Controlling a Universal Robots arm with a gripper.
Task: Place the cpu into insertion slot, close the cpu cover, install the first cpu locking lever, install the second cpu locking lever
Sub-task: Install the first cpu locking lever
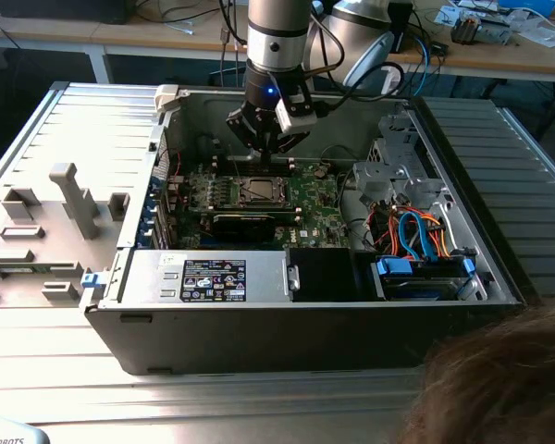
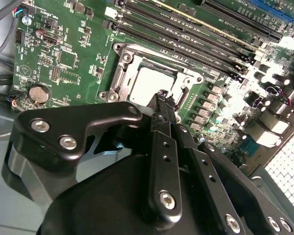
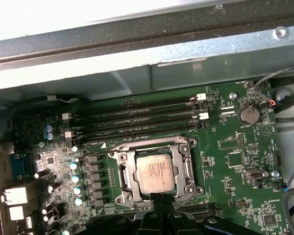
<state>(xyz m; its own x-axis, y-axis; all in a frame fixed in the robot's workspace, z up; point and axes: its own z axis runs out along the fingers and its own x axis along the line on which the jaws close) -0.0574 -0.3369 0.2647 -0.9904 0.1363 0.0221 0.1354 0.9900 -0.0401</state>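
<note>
Table (image 1: 46, 361), case (image 1: 259, 338), cpu (image 3: 155, 172) in insertion slot (image 3: 121, 180) in both wrist views

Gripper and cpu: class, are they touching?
Cannot tell. In the second wrist view the gripper overlaps the cpu at its edge, hiding any gap.

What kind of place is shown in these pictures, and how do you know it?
Probably a robotics lab or workshop. A robot arm reaches into an open computer case above its green motherboard, and a cluttered wooden workbench stands behind.

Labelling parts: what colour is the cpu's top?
The cpu is pale silver-grey, clearest in the first wrist view.
</note>
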